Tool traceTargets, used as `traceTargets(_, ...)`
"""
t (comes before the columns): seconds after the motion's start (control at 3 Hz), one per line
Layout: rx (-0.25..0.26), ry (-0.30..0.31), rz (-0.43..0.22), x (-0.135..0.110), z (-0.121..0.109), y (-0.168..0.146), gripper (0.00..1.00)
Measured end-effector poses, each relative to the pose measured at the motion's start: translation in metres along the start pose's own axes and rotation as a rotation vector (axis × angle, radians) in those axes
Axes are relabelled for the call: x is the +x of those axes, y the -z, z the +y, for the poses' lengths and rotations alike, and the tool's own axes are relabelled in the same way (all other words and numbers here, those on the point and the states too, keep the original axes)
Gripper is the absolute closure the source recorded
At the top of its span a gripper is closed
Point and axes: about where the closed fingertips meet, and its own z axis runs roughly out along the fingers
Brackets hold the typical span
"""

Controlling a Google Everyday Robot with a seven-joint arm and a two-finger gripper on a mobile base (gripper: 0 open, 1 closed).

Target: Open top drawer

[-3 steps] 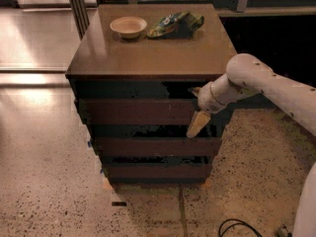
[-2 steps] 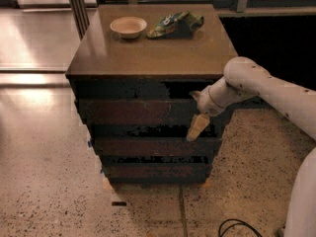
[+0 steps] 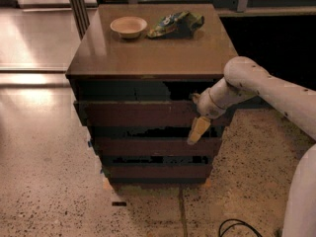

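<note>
The dark brown cabinet [image 3: 148, 58] stands in the middle of the camera view with three stacked drawer fronts. The top drawer [image 3: 133, 113] is the widest front panel, with a dark gap above it under the cabinet top. My gripper [image 3: 198, 130] hangs at the right end of that panel, reaching in from the right on the white arm [image 3: 256, 85]. Its tan tip points down over the panel's lower edge, in front of the gap to the middle drawer [image 3: 148, 146]. The bottom drawer [image 3: 153, 172] sits below.
A tan bowl [image 3: 128, 26] and a green snack bag [image 3: 177, 23] lie on the cabinet top at the back. A black cable [image 3: 237, 227] lies on the speckled floor at the bottom right. A metal post [image 3: 76, 4] stands behind the cabinet on the left.
My gripper has shifted slightly down along the right end of the top drawer front. The drawer front sits a touch lower in view. The bowl and bag have not moved.
</note>
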Motion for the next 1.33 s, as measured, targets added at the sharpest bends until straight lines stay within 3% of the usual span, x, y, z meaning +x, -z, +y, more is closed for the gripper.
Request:
traceTargets(0.33,-0.05,-0.014,-0.029,-0.013,0.034,0.015,0.0)
traceTargets(0.67,-0.051,-0.014,-0.03,-0.013,0.034,0.014,0.0)
traceTargets(1.33,-0.111,-0.031,-0.076,-0.015,0.066,0.012,0.0)
